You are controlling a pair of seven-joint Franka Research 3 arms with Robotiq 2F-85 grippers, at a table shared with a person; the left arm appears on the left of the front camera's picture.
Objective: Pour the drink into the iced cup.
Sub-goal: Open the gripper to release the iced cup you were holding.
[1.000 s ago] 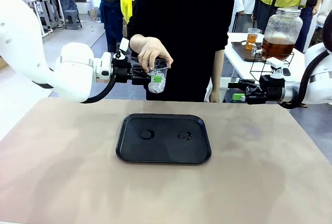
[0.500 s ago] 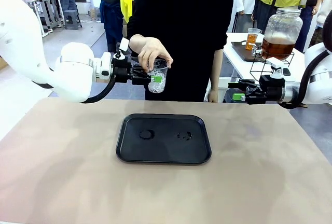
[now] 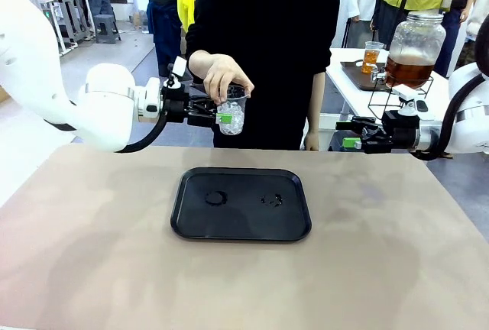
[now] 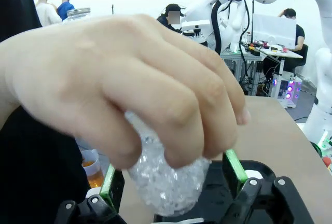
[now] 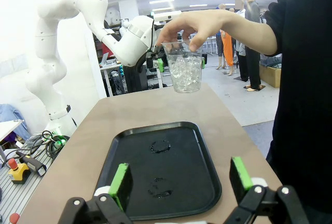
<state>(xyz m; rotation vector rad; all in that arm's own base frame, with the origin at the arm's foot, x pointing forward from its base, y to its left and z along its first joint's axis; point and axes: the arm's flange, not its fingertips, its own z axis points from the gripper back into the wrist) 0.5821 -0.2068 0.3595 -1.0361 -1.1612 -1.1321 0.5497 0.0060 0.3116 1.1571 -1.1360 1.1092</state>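
A person's hand (image 3: 221,76) holds the iced cup (image 3: 232,116), a clear plastic cup full of ice, by its rim above the table's far edge. My left gripper (image 3: 227,114) stands open around the cup, its green pads (image 4: 233,166) a little off the cup's (image 4: 166,187) sides. The amber drink fills a small clear cup (image 3: 372,56) on the side table at the back right. More amber liquid sits in a big glass jar (image 3: 411,49) there. My right gripper (image 3: 345,134) hovers open and empty at the right, facing the tray (image 5: 207,182).
A black tray (image 3: 183,227) with two wet ring marks lies in the middle of the tan table. The person in black stands at the far edge. The jar rests on a wire stand (image 3: 382,97) close behind my right arm.
My left gripper has opened off the iced cup, which the person's hand now holds alone. The left arm has shifted slightly back. My right arm has stayed still.
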